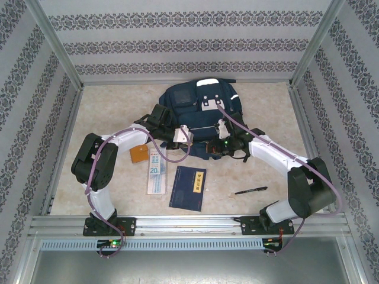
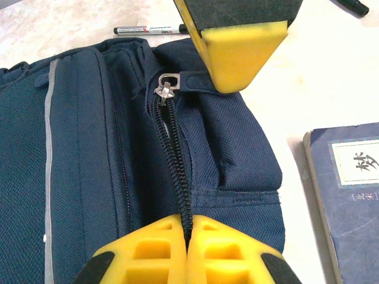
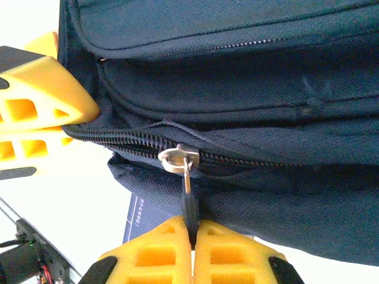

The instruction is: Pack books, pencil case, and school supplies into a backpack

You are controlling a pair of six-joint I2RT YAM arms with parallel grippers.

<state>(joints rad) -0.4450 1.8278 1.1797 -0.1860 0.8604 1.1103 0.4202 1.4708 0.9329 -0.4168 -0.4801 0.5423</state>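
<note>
The pale, marbled surface [image 1: 260, 118] sits inside a metal frame with patterned wallpaper on three sides.

Seen from above, the loose items lie nearest the arm bases. The dark booklet [image 1: 188, 187] is at 6 o'clock and the black pen [image 1: 250, 190] at 4 o'clock. The long clear pencil case [image 1: 157, 171] is at 7 o'clock, with the orange square [image 1: 140, 154] just past it at 8 o'clock. All four are flat on the surface and outside the bag, so by my reading packing has not begun.

Further out, both arms reach inward and meet at the near end of the backpack [image 1: 201, 100], which lies flat toward 12 o'clock. The left claw [image 2: 188, 228] is closed on the backpack, pinching the fabric right where the zipper line ends. This probably anchors the bag so it does not slide. The right claw [image 3: 190, 228] is clamped on the zipper pull [image 3: 188, 201], which hangs from the metal slider [image 3: 174, 158]. From the left wrist, the right claw sits at 12 o'clock.

Pulling the tab against a pinned seam should make the slider run instead of dragging the whole bag. The teeth between the two claws look slightly parted, but I cannot be sure. The compartment looks too narrow to take anything yet.
</note>
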